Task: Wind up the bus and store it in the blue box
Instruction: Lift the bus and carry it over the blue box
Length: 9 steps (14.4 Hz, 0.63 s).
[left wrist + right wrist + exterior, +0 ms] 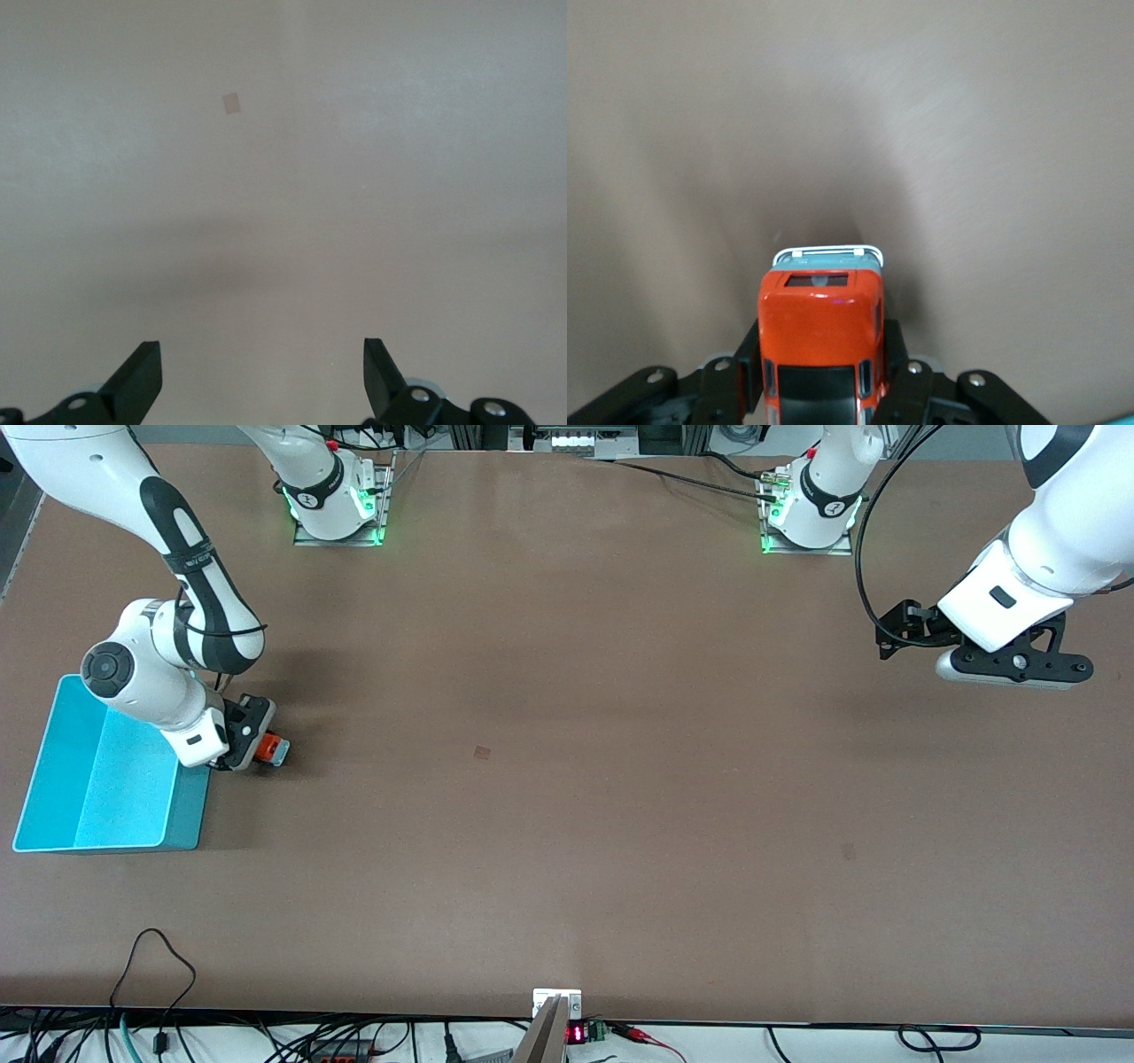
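Small orange bus (268, 747) is held a little above the table just beside the open blue box (62, 779).

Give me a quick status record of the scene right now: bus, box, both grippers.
bus: orange toy bus, a little above the table beside the blue box, clamped by the right gripper
blue box: at the right arm's end of the table, nothing visible inside
right gripper: shut on the bus, low at the table next to the box
left gripper: open, holding nothing, waiting above bare table at the left arm's end
stored: not yet, bus is outside the box
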{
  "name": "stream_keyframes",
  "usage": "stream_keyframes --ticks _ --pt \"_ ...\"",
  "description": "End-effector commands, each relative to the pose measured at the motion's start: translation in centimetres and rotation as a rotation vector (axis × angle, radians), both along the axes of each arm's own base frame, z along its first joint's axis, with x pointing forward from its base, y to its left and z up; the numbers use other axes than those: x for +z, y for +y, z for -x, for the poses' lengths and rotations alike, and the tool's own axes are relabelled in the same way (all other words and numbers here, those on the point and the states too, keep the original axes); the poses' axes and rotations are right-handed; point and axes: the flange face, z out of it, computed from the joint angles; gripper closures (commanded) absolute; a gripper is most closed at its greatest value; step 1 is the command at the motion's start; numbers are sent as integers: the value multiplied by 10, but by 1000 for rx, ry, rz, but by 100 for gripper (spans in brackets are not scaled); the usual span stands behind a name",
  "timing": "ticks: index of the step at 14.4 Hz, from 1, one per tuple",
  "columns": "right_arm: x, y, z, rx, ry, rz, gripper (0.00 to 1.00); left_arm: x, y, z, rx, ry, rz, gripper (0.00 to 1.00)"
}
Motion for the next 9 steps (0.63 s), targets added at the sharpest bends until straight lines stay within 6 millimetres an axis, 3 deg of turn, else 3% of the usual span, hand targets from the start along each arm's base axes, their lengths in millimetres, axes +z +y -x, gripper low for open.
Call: stream_keyframes --ticks 1,3,5,7,9 --pt "50 16 -24 -257 55 -25 100 6 0 4 7 -2 -15 0" --pt "81 15 -37 -366 79 -35 100 7 0 4 5 -4 -15 0" --pt "105 0 -43 -462 86 -30 100 10 -1 3 4 -9 -14 0" --pt "113 -37 -39 -653 88 -40 100 10 -1 3 4 -9 -14 0" --pt "122 -73 -39 -736 62 -33 100 10 0 3 2 -9 -14 0"
